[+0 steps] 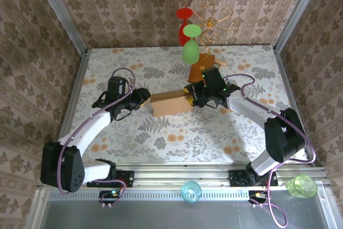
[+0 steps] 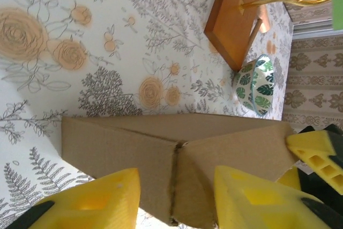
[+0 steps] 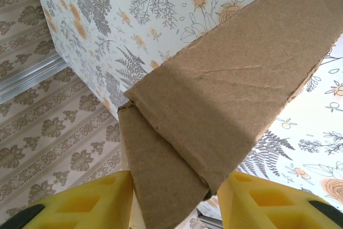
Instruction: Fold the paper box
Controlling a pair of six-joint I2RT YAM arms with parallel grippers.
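The box [image 1: 171, 103] sits at the centre of the table [image 1: 134, 138], partly folded, with one long panel standing up from the crease and a flap bent along the side. It is bridged between the two arms. The left gripper [image 1: 141, 98] is at its 9 o'clock end and the right gripper [image 1: 191, 96] at its 3 o'clock end. In the left wrist view the yellow fingers [image 2: 107, 199] are spread to either side of a creased corner of cardboard, and I cannot tell whether they press on it. In the right wrist view the fingers [image 3: 86, 205] bracket a doubled-over end that nearly fills the gap, so they seem to be pinching it. A board [image 1: 207, 63] lies at about 1 o'clock from the box, with a bowl [image 2: 256, 87] just beside it; both are apart from the work. This looks like mid-fold, with walls being raised and a flap turned in but nothing tucked or locked. The next move probably calls for one end to be held steady while the other side pushes its flap over along the crease. The pressure should be even so the springy cardboard neither pops back nor skids on the table.
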